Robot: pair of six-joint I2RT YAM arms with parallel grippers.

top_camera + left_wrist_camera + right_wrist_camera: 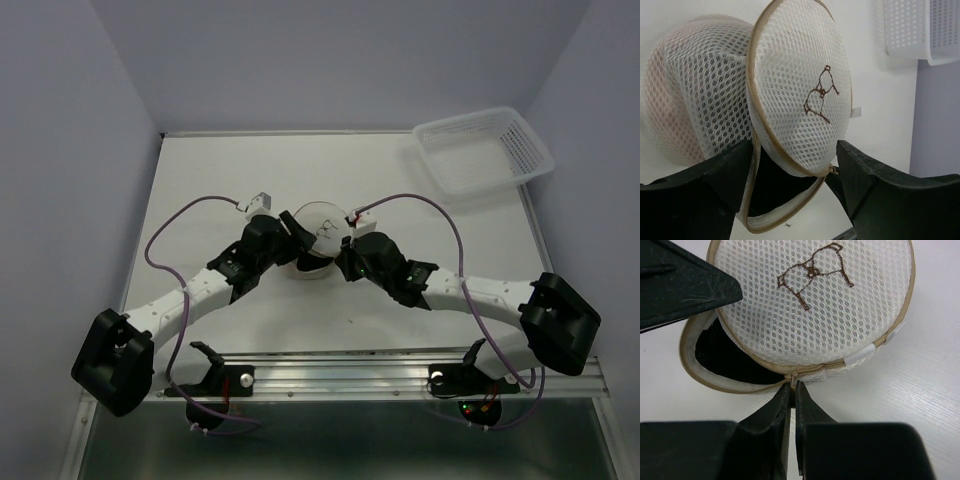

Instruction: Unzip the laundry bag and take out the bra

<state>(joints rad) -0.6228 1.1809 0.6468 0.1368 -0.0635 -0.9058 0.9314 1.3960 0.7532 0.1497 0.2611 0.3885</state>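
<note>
Left gripper [794, 152]: jaws spread, straddling the lid edge of the laundry bag [800, 75]. Bag sits in the middle of the desk [250, 170] between both arms, zip partly open. The dark mass in the gap is presumably the bra [732, 362]. Right gripper [792, 386]: jaws pressed together at the zip seam. Suggest the right holds the zip pull while the left closes on the bag's rim to hold it.
</note>
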